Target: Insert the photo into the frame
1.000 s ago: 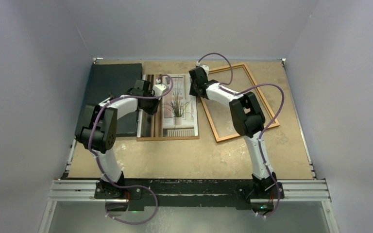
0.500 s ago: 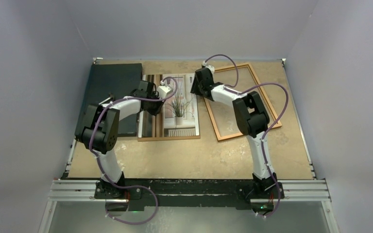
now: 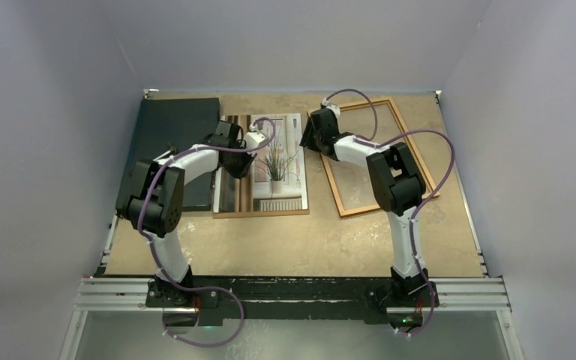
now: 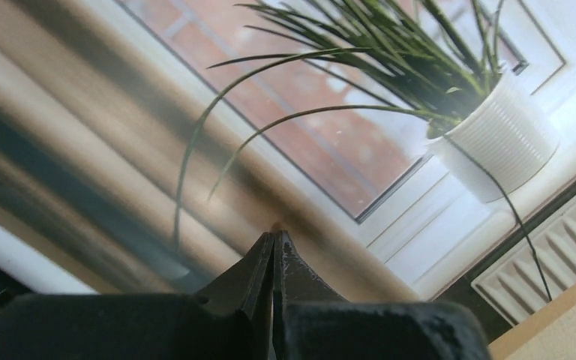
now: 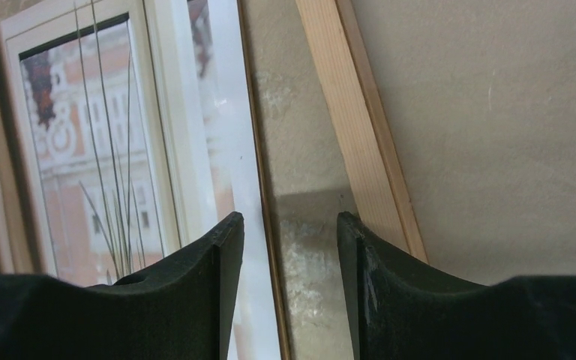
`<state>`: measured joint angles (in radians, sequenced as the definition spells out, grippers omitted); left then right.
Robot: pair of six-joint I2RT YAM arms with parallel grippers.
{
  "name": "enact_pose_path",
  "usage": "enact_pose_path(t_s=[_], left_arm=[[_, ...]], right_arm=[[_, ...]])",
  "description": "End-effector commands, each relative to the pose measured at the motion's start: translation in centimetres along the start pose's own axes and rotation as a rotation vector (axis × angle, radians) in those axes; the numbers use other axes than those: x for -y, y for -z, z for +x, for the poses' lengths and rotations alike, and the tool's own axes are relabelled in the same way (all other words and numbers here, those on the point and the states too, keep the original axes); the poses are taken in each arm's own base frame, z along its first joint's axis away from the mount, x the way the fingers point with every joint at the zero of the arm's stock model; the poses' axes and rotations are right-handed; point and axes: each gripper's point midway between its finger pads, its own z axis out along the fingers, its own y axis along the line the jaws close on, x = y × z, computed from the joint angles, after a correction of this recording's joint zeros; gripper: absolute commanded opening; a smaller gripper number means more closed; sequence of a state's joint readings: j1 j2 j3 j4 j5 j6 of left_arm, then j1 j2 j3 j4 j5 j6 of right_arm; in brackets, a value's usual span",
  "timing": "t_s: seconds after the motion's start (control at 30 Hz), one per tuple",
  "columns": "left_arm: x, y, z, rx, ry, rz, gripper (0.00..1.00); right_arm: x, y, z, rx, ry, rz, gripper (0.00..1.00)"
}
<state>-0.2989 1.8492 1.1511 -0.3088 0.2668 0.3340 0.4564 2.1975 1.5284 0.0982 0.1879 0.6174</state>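
The photo (image 3: 281, 180) lies flat at the table's back middle, on a brown backing board (image 3: 259, 214). The frame (image 3: 364, 211) lies slanted to its right, its inside showing bare table. My left gripper (image 3: 241, 166) is shut, its tip (image 4: 274, 234) down on the photo's (image 4: 345, 135) curtain area; it holds nothing. My right gripper (image 3: 309, 142) is open and low (image 5: 290, 221) over the gap between the photo's right edge (image 5: 97, 150) and the frame's left border (image 5: 352, 135). Its right fingertip (image 5: 347, 219) is at that border.
A dark grey-black mat (image 3: 172, 131) lies at the back left, partly under my left arm. Grey walls close in the table on three sides. Bare tan table (image 5: 495, 150) shows inside the frame and along the front.
My right gripper has moved right, and the frame has slid a little right with it. My left gripper stays on the photo.
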Motion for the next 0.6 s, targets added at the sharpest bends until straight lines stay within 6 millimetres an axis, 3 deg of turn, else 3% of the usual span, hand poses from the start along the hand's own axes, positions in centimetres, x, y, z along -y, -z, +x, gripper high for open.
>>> enact_pose_path(t_s=[0.0,0.1,0.37,0.47,0.57], left_arm=[[-3.9,2.4,-1.3,-0.043,-0.002,-0.132,0.00],[-7.3,2.9,-1.8,-0.052,-0.017,-0.269,0.00],[-11.4,2.2,-1.4,-0.077,-0.009,-0.447,0.00],[-11.9,0.7,0.1,-0.126,-0.027,-0.482,0.00],[-10.5,-1.0,1.4,-0.161,-0.046,-0.431,0.00]], right_arm=[[-0.7,2.1,0.6,-0.033,-0.046,-0.055,0.53],[-0.9,2.6,0.9,-0.033,-0.043,-0.061,0.53],[-1.5,3.0,3.2,-0.064,-0.009,-0.057,0.52],[-1.3,3.2,4.2,-0.076,-0.012,-0.055,0.52],[-0.8,3.8,5.1,-0.089,-0.028,-0.056,0.53]])
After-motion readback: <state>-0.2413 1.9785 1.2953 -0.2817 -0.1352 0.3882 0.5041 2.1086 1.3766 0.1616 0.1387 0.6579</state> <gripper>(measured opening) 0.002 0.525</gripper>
